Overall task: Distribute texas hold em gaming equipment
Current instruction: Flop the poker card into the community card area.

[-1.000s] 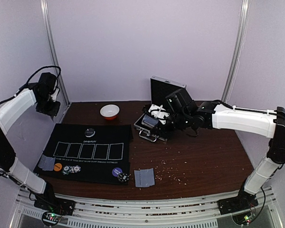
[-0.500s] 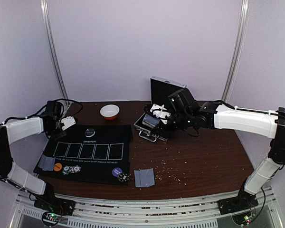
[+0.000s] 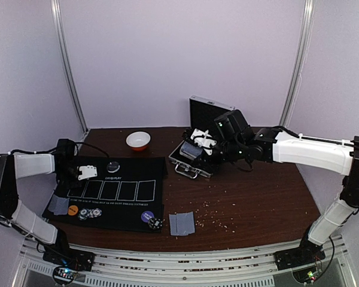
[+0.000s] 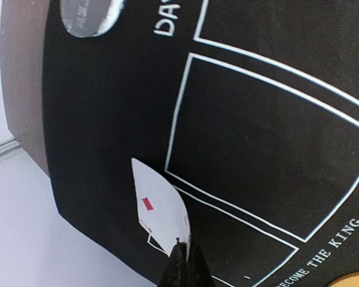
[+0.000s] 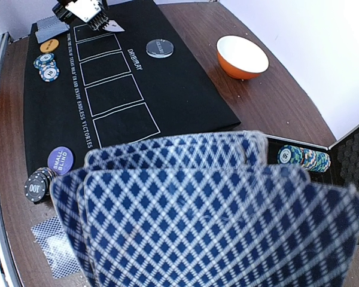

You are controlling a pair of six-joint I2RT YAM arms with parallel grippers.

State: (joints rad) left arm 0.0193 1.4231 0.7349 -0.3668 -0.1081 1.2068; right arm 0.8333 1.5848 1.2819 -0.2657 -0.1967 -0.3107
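**Single card pinched over the mat's left end; fan gripped off its far right corner**

Top view: the left gripper is seen over the left end of the black mat, pressed together on a single card. The right gripper is held off the mat's far right corner, above an open case. An orange disc, striped chips and a purple disc are noted along the mat's near edge. Face-down cards lie on the surface just off its near right corner.

Left wrist view: the card's corner is pinched, a red pip facing up, above the mat's end box.

Right wrist view: a fan of cards, gripped tight, fills the foreground, the mat beyond it.
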